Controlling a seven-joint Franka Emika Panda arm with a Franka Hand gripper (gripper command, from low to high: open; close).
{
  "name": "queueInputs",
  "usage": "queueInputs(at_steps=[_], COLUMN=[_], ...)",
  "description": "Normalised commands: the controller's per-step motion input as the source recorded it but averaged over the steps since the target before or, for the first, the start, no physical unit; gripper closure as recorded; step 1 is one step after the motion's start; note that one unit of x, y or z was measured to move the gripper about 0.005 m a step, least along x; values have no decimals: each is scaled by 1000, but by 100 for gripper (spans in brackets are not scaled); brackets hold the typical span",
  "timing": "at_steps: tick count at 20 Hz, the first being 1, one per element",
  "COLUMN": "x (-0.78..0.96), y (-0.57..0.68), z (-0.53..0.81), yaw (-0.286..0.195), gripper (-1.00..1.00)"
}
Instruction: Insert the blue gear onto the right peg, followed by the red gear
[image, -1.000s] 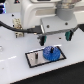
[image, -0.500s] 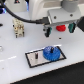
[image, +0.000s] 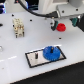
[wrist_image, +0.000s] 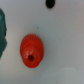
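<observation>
In the exterior view we see the red gear (image: 61, 26) on the white table (image: 15, 57) in the upper right of the frame, just below the gripper (image: 56, 21). We cannot tell how wide its fingers stand, nor whether they grip anything. Our wrist view shows the red gear (wrist_image: 32, 50) lying alone. The blue gear (image: 51, 52) sits on the grey plate (image: 35, 59), lower centre.

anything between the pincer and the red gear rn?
Nothing visible. In the wrist view the red gear lies on bare white table, unobstructed. The blue gear sits apart on the grey plate.
</observation>
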Motion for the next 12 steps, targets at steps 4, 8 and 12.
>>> queueInputs(at_steps=[4,8,12], x=[-480,-424,-415], y=[311,211,52], z=[-140,-223,-333], yaw=[0,0,0], gripper=[-100,-100,-100])
